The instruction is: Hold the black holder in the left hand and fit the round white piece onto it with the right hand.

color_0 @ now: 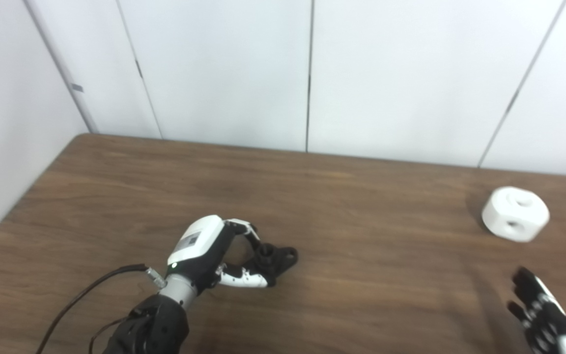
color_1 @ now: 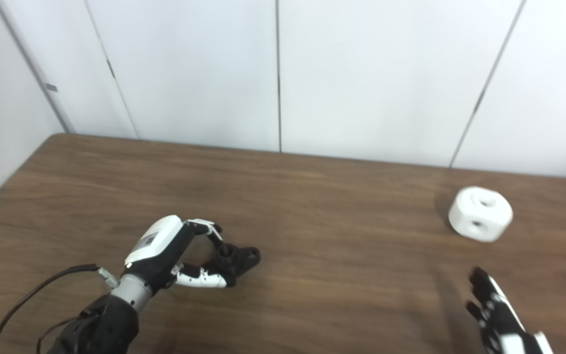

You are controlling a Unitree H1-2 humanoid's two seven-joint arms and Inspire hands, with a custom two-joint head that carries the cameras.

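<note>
Gripping black holder (color_0: pixel 275 259), left hand (color_0: pixel 214 253); right hand (color_1: pixel 496 314) open

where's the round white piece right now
The round white piece sits on the table at the far right, near the back edge, untouched, with the right robot hand open nearer the camera.

We list a dark brown wood-grain table (color_0: pixel 361 196), and behind it a white panelled wall (color_0: pixel 224 69) with thin dark vertical seams (color_0: pixel 308 73) between panels.
</note>
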